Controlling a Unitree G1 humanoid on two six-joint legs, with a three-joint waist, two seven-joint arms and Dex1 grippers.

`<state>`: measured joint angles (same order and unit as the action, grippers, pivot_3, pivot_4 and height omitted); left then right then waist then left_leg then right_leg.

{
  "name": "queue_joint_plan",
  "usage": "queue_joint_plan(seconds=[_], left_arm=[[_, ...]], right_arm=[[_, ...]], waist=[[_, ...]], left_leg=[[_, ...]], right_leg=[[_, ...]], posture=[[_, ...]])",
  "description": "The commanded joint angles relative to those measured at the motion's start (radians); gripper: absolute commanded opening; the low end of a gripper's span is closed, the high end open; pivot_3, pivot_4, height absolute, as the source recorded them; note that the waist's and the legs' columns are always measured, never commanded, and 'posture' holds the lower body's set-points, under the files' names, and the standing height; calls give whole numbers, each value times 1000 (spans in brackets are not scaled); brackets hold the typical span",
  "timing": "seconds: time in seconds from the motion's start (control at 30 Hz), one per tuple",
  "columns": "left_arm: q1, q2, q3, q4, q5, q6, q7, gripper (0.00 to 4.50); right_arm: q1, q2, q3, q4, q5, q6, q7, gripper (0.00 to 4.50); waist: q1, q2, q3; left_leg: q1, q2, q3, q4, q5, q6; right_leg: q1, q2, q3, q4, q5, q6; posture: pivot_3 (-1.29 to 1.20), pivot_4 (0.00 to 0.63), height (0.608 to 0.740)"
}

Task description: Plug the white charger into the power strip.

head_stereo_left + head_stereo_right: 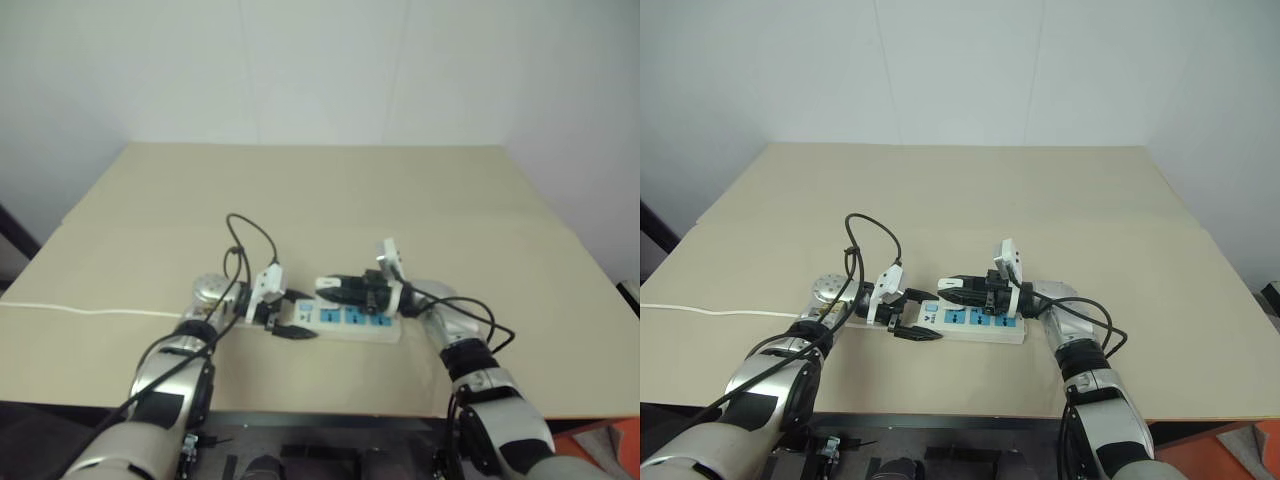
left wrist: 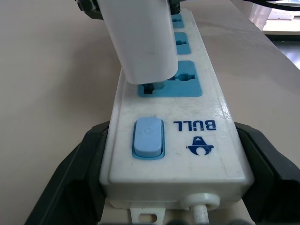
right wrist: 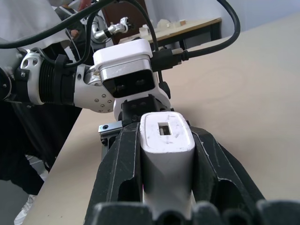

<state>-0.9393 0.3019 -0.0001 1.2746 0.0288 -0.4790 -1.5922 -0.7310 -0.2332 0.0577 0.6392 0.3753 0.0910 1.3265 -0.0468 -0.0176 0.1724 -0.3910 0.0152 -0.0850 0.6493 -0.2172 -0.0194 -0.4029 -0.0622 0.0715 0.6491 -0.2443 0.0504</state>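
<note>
Left wrist view put the long white plastic power strip (image 2: 176, 140) squarely between the 2 black fingers (image 2: 70, 183) of the left gripper (image 2: 173, 187), whose jaws were closed against the long sides of its switch end, beside the pale blue rocker switch (image 2: 148, 138). Just beyond those jaws, the small white boxy charger (image 2: 143, 42) stood tilted over the first of the blue socket panels (image 2: 176, 84), its lower end at the socket holes and a sliver of prong showing beneath it; whether it was fully seated could not be told. The thin white cord (image 2: 200, 213) left the strip's end between the fingers.

Right wrist view showed what that one hid: the right gripper (image 3: 166, 154) was clamped on the charger's body, 1 black finger (image 3: 122, 168) on each side, with a small rectangular port in the charger's exposed end face. Past those jaws stood the left wrist's white camera housing (image 3: 125, 70).

From the head views, the 2 grippers met nose to nose over the strip near the front edge of the beige flat tabletop (image 1: 1040, 200). Bare table lay wide open beyond the jaws toward the far edge and to both sides, while the near edge sat close behind the wrists. The cord (image 1: 710, 311) ran away from the left jaws to the table's left edge.
</note>
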Motion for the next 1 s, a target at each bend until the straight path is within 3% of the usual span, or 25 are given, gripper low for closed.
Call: queue_joint_plan(seconds=[0.03,1.0], left_arm=[[9,-4,-21,8,15,4,-15,3295],[5,-5,-20,9,14,7,-2,3295]], right_arm=[[-21,-1,-21,19,-8,-44,-1,1119],[42,-48,-10,74,-48,-110,29,1119]], waist=[[0,0,0],[5,0,0]], left_leg=[[0,0,0,0,0,0],[0,0,0,0,0,0]], right_leg=[[0,0,0,0,0,0],[1,0,0,0,0,0]], posture=[[0,150,740],[0,150,740]])
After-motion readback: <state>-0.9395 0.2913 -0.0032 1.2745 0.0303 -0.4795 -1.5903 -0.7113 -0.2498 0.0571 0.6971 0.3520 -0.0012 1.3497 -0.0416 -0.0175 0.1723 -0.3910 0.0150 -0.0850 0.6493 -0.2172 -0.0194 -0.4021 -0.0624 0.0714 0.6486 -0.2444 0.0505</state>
